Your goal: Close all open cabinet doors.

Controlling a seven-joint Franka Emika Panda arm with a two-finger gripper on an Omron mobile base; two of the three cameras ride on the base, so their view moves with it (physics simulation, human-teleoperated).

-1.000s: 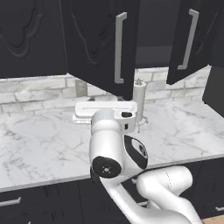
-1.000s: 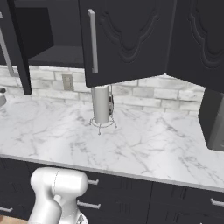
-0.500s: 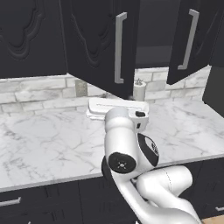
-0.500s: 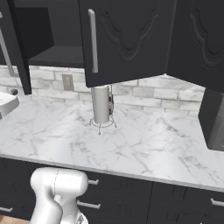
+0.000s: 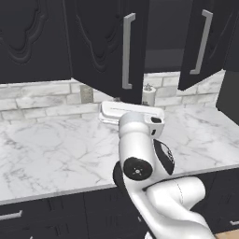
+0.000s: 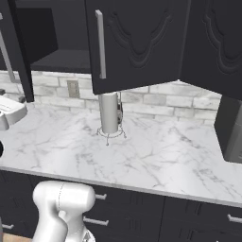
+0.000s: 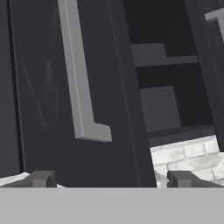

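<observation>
Cabinet doors are the matter here: two of them stand open above the marble counter (image 5: 56, 149), a left door (image 5: 109, 44) and a right door (image 5: 205, 39), with the dark cabinet opening (image 5: 163, 37) between them. Each carries one long vertical silver bar handle (image 5: 127, 51), so the long axis of the door and of its handle runs up and down. The gripper (image 7: 111, 179) is raised in front of the left door, just below the lower end of its handle, and the door's free edge lies between the fingers in the hand view. Its jaws are spread wide and hold nothing; the two fingertips (image 7: 41, 178) stand well apart with the door face and its edge between them. I judge that the coming move is a push on this nearer door, toward the opening behind it, and the right door must follow. One paper towel holder (image 6: 109, 118) stands on the counter below the doors.
</observation>
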